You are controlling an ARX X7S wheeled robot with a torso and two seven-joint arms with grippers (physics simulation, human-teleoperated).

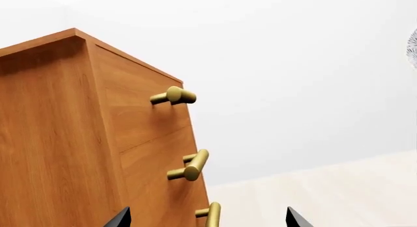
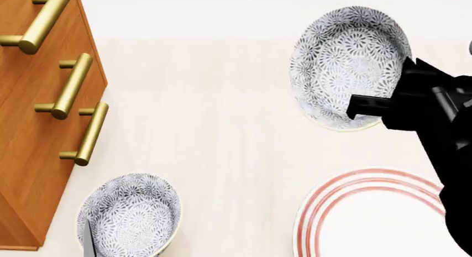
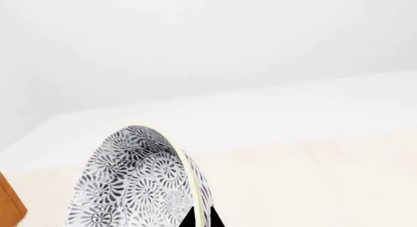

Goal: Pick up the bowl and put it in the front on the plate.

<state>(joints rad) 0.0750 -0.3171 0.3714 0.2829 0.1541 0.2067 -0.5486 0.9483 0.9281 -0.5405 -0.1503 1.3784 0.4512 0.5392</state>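
The right gripper (image 2: 361, 106) is pinching the rim of the tilted bowl (image 2: 346, 63), at twelve o'clock from the plate (image 2: 324, 210); left gripper (image 1: 207, 219) is gaping wide.

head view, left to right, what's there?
wooden cabinet → near bowl → bowl held by the right gripper. The plate overlaps that one, so no place in the order.
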